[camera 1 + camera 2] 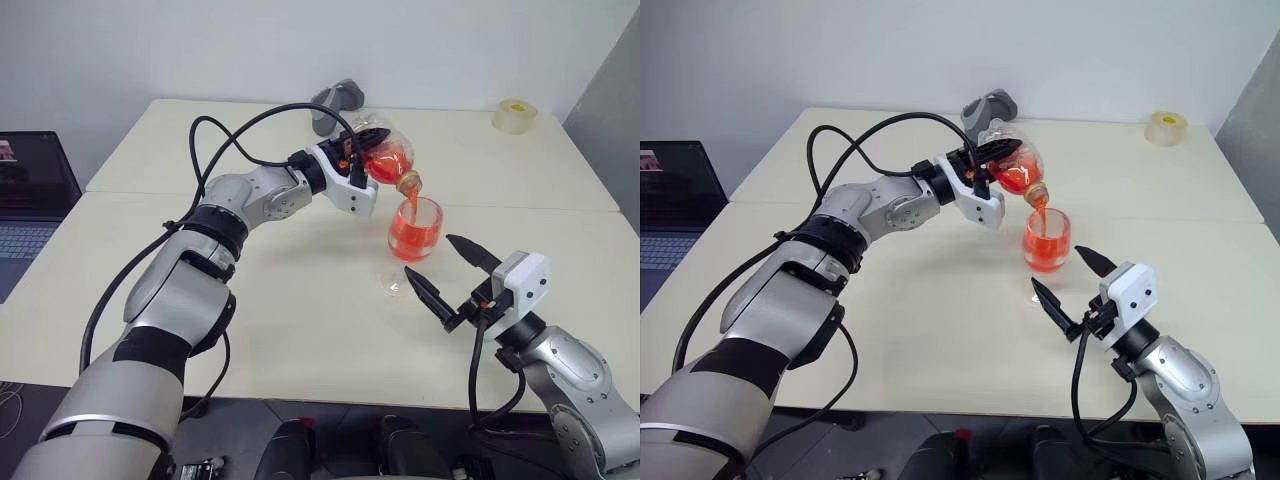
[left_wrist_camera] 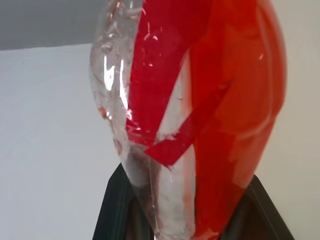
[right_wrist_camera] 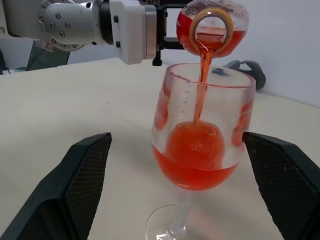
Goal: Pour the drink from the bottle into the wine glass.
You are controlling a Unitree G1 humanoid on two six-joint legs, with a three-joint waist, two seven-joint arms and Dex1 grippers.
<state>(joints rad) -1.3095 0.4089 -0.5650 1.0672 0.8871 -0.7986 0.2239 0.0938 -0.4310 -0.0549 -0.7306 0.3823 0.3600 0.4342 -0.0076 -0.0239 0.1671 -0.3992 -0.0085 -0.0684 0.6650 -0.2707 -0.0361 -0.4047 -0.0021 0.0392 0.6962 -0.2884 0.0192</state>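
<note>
My left gripper (image 1: 357, 165) clamps the tilted bottle (image 1: 385, 155) above the wine glass (image 1: 413, 243) mid-counter (image 1: 300, 330), my right gripper (image 1: 458, 283) stands wide, empty, near its foot; excess tilt could overflow the drink (image 3: 195, 160) or miss the rim.

Head cameras overlook the table (image 1: 300, 330); wrist cameras sit close along each hand.

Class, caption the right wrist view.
Red drink streams from the tilted bottle into the wine glass.
</note>
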